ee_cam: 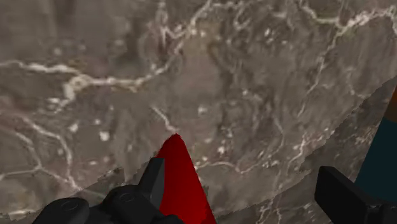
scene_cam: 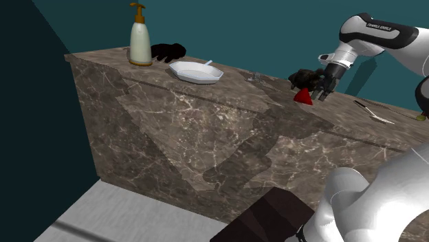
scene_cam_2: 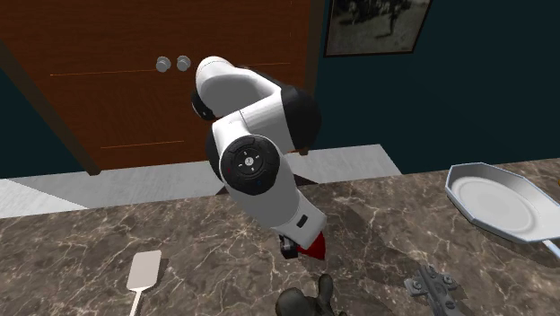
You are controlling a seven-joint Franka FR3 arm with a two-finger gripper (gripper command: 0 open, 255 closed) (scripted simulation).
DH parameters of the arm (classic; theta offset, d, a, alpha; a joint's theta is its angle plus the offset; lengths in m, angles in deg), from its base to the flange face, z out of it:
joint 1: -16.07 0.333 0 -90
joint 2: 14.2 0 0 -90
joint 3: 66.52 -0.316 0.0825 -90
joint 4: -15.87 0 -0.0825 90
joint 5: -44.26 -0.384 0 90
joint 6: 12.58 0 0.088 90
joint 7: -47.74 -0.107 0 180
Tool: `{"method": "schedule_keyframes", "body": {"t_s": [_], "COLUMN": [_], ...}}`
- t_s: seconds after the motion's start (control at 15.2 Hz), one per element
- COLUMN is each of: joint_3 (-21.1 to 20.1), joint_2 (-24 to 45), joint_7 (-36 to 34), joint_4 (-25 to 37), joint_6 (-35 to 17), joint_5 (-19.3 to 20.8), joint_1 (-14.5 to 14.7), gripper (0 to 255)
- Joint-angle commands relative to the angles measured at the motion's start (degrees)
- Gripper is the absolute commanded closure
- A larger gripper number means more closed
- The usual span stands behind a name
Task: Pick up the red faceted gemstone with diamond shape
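Since the fingers stand wide apart in the wrist view, you have no grip yet. The gripper [ee_cam: 242, 177] straddles the red gemstone [ee_cam: 183, 184], which sits close against one finger [ee_cam: 151, 183] while the other finger [ee_cam: 340, 197] stands well clear of it. That lopsided fit is why closing now looks risky to me: the far finger would have to sweep across and could shove the sloped facets sideways rather than pinch them.

From the shoulder view you see the gemstone [scene_cam: 302, 98] on the brown marble counter [scene_cam: 271, 91], just under the gripper [scene_cam: 317, 89]. The arm bends down over it so the fingers come at it from above. The white dish [scene_cam: 197, 71] and the soap dispenser [scene_cam: 140, 42] stand well apart toward that view's left, and the spatula [scene_cam: 375, 112] lies off toward its right, but a dark object sits close beside the gripper and gemstone.

I judge the task to be at the grasping step: centre the jaws on the stone, then close.
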State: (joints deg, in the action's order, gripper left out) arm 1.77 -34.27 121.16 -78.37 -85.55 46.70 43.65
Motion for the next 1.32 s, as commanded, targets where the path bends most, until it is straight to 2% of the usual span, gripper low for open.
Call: {"method": "schedule_keyframes", "body": {"t_s": [0.0,0.2,0.26,0.86,1.25], "joint_3": [-0.49,-0.64,-0.75,-0.64,1.70], "joint_2": [-0.62,-0.80,-0.88,-0.80,1.43], "joint_7": [0.02,-0.01,-0.04,-0.01,0.43], "joint_4": [-2.17,-2.74,-2.77,-2.74,3.53], "joint_6": [-1.64,-2.08,-2.05,-2.08,2.63], "joint_5": [0.38,0.52,0.57,0.52,-1.13], "joint_1": [-0.53,-0.71,-0.80,-0.70,1.66], "gripper": [0,0,255,255,255]}}
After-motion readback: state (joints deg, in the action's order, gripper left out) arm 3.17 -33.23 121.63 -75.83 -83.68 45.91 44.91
